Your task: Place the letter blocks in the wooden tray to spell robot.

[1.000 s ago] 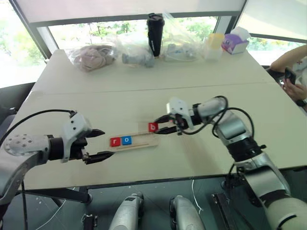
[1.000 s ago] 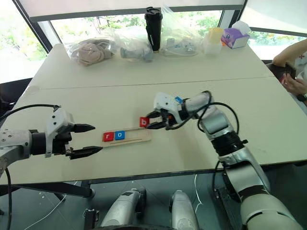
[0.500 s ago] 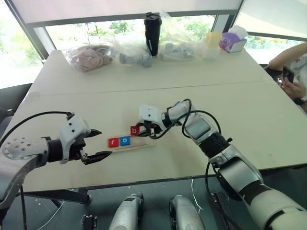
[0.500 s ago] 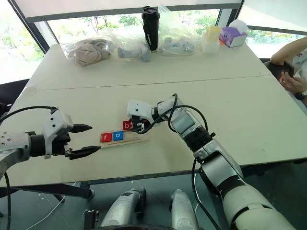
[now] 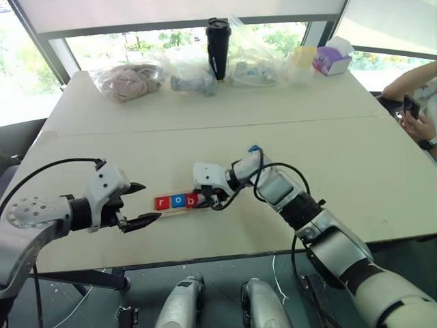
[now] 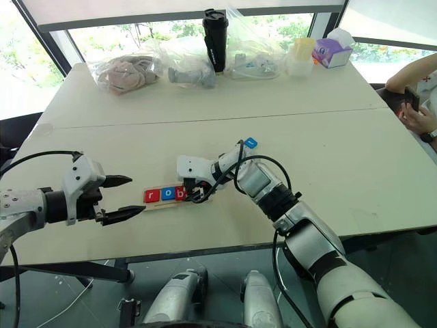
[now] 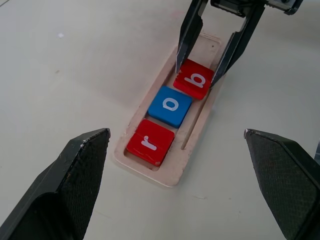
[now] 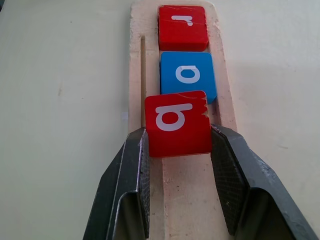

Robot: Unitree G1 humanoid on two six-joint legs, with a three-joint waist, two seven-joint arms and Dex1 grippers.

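We take the wooden tray (image 7: 196, 131) as our landmark; it lies on the pale worktop (image 5: 225, 123) in front of us. In it the red r block (image 7: 150, 142) sits at the end nearest our left tool, the blue o block (image 7: 170, 105) is touching it, and the red b block (image 8: 177, 123) comes third, right against the o.

Our right tool (image 7: 201, 61) is clamped on the b block, one finger on each of two opposite side edges, and the block looks slightly tilted over its slot rather than flat, so we judge it not quite seated. Our left tool (image 5: 140, 203) hangs with its fingers spread wide and nothing between them, just beyond the r end of the tray.

Another blue block (image 6: 250, 143) lies on the worktop well beyond the tray, on the far side of our right arm; we cannot read its letter.

These blocks seem small, stiff and light, with smooth faces that may slip, so we would grip them by opposite side edges, as now, never by the flat faces. The tray itself looks light enough to slide if we push a block sideways against its rim. Letting go should be straight and gentle, lest the b tip or nudge the o.
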